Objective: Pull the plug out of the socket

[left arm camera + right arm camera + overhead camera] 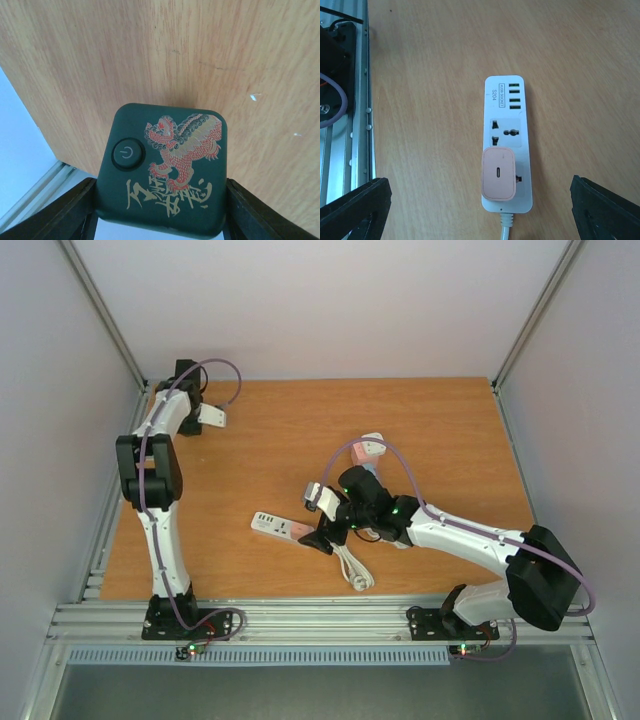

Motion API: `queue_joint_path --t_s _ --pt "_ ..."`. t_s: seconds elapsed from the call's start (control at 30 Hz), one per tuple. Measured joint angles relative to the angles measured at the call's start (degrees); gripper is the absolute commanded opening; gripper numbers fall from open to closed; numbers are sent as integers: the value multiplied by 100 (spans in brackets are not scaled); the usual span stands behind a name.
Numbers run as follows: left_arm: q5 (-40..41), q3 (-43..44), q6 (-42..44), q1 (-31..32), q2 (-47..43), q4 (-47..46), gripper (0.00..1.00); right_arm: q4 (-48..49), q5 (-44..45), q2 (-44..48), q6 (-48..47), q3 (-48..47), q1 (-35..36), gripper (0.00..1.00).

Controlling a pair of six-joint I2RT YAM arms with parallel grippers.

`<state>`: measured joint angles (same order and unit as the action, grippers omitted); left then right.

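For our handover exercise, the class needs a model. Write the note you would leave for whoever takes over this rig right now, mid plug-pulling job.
Right gripper: wide open, hovering above the power strip, touching nothing.
Left gripper: at the far-left corner of the table, shut on a green device with a dragon print, which is not part of the job.
Pink plug: seated in the strip's socket nearest the cord.
Done: right arm positioned over the plug.
Left: descend, grip the plug, pull it out.

Pale pink plug, white socket strip, dark green box — red-and-gold beast print, orange-brown wood-grain table.
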<state>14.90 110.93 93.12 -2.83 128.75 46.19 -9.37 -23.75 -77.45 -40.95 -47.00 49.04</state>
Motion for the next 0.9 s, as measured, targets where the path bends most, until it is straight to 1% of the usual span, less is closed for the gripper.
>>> queue_joint_path --t_s 0.17,0.23,0.33,0.37,0.43,0.63,0.73,0.83,0.9 --pt "103 50 173 31 190 -208 62 13 24 -76 0 37 -2 99" --pt "140 103 205 35 256 -280 68 17 39 -76 0 42 0 98" --pt "118 151 243 35 273 -332 82 31 50 -76 0 46 0 99" --pt "96 164 247 35 273 -354 84 33 59 -76 4 46 -2 98" --pt "46 221 234 35 273 -372 99 33 63 -76 9 46 -2 99" --pt "-339 354 -31 28 236 -350 100 35 61 -76 44 46 -9 99" --pt "-710 348 -323 24 107 -264 100 35 59 -76 81 46 -24 99" --pt "-1241 219 -758 -15 -267 -243 100 35 57 -76 114 46 -24 99" --pt "-1637 -87 -1093 -37 -686 -361 100 31 59 -70 133 46 -26 99"
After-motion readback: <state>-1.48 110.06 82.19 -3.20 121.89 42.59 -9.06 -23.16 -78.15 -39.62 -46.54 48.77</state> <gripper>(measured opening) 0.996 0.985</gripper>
